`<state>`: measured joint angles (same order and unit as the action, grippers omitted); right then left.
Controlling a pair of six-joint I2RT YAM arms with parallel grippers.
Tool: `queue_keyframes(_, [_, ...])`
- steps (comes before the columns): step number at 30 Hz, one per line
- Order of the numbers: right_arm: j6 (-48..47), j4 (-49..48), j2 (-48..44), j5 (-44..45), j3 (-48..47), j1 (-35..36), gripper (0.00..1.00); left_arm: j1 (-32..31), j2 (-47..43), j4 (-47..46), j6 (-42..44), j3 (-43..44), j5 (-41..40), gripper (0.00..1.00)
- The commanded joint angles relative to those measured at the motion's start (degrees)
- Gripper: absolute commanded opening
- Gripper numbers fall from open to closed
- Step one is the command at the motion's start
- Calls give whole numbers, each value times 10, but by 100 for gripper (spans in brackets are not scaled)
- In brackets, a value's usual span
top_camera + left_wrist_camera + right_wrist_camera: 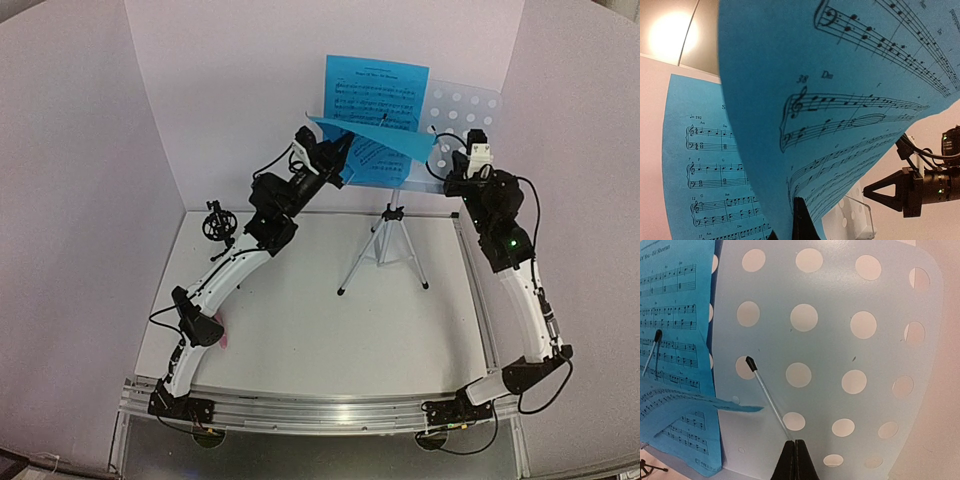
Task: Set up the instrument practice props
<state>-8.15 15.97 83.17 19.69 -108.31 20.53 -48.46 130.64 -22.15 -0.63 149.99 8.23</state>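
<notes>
The pale blue perforated music stand stands on its silver tripod at the back. One blue sheet-music page rests on its left half. My left gripper is shut on the second blue page and holds it curled in front of the stand; that page fills the left wrist view. My right gripper is shut at the stand's lower right, on the thin page-holder wire. The black tripod mic holder stands at the left. The pink microphone lies partly under the left arm.
White walls close in the table at the back and on both sides. The tripod's legs spread over the middle of the table. A second page-holder wire lies over the page on the stand. My right gripper also shows in the left wrist view.
</notes>
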Motion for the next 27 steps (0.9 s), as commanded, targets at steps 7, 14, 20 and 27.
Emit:
queue_keyframes(7, [29, -109, -48, -14, 62, 0, 0, -3, 2, -17, -8, 17, -27, 0])
queue_keyframes(14, [-34, -87, -36, -56, 66, 0, 0, -3, -16, -3, 1, -3, -20, 0])
queue_keyframes(20, [-74, -59, -34, -60, 50, 0, 29, -3, -28, 4, -1, -18, -2, 0])
queue_keyframes(27, [-178, 18, -36, -45, 8, 0, 49, -4, -37, 8, 5, -23, 19, 0])
